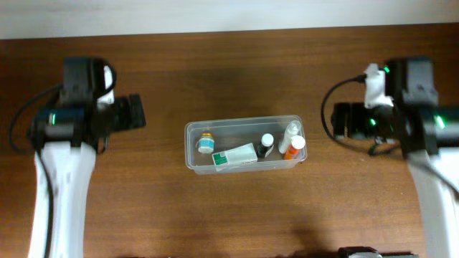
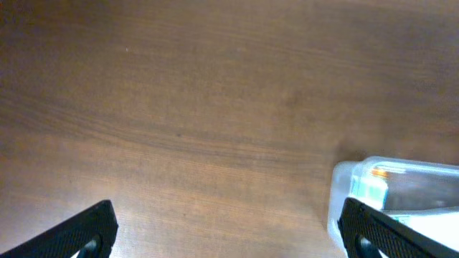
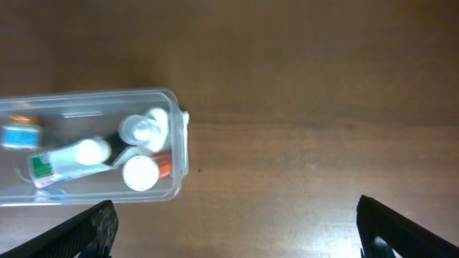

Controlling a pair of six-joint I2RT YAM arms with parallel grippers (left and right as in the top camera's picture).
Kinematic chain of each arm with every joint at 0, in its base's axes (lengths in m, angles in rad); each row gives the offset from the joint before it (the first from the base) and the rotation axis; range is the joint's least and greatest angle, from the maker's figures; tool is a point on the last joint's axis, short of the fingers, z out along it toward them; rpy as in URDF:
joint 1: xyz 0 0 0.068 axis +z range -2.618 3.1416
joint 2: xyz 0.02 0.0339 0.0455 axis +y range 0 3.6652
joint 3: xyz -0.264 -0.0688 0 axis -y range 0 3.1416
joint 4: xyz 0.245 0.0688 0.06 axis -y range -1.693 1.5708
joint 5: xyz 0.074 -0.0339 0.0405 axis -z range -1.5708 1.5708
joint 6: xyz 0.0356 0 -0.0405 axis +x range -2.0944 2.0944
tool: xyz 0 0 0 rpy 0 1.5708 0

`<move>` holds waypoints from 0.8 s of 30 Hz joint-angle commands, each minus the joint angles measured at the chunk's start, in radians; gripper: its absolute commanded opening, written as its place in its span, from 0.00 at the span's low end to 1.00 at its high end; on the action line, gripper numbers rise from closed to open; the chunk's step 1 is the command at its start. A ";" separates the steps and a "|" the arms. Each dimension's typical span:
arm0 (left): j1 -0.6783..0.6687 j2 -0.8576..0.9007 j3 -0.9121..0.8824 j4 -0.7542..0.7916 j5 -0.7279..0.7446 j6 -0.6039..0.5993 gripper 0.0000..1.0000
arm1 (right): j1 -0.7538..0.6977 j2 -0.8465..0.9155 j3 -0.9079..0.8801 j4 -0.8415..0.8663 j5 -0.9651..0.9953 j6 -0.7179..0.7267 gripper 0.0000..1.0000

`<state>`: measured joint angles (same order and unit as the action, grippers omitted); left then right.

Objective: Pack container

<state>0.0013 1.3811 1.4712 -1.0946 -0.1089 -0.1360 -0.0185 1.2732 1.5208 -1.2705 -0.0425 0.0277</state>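
My left pincer (image 2: 228, 215): spread wide and holding nothing. Its two black fingers (image 2: 82, 233) hang over bare wood.
My right pincer (image 3: 235, 208): also spread wide and empty. Its dark finger ends show at the lower corners of my right wrist view.
The table (image 1: 229, 72): brown wood grain, lying under both pincers.
The container (image 1: 188, 147): a clear tub with rounded corners and a rim. It lies lengthwise in the middle of the table, between my two pincers and touching neither. My left wrist sees only one corner of it, low on the right and partly behind a finger. My right wrist sees one end of it filling the left of the view.
The orange bottle (image 3: 163, 166): white-capped, inside the container at the end nearest my right pincer, toward the near wall.
The white bottle (image 3: 145, 127): just beside the orange bottle, at the same end, toward the far wall.
The dark bottle (image 1: 267, 145): white-capped, next to those two, on the side toward the middle.
The tube (image 1: 235, 155): white and green, lying flat along the near wall at mid-tub.
The teal-labelled bottle (image 1: 206, 143): small, at the end nearest my left pincer, apart from the tube.
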 commanded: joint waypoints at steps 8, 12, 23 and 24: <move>0.002 -0.686 -0.608 0.119 -0.034 0.018 0.99 | 0.006 -0.537 -0.402 0.109 0.029 0.033 0.98; 0.002 -0.778 -0.679 0.095 -0.034 0.018 0.99 | 0.006 -0.612 -0.489 0.097 0.028 0.033 0.98; 0.002 -0.785 -0.681 0.019 -0.034 0.018 0.99 | 0.006 -0.596 -0.505 0.081 0.028 0.033 0.98; 0.002 -0.785 -0.681 0.019 -0.034 0.018 0.99 | 0.006 -0.596 -0.505 0.081 0.028 0.033 0.98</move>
<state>0.0013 0.6037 0.7963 -1.0737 -0.1322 -0.1307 -0.0177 0.6743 1.0225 -1.1919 -0.0238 0.0528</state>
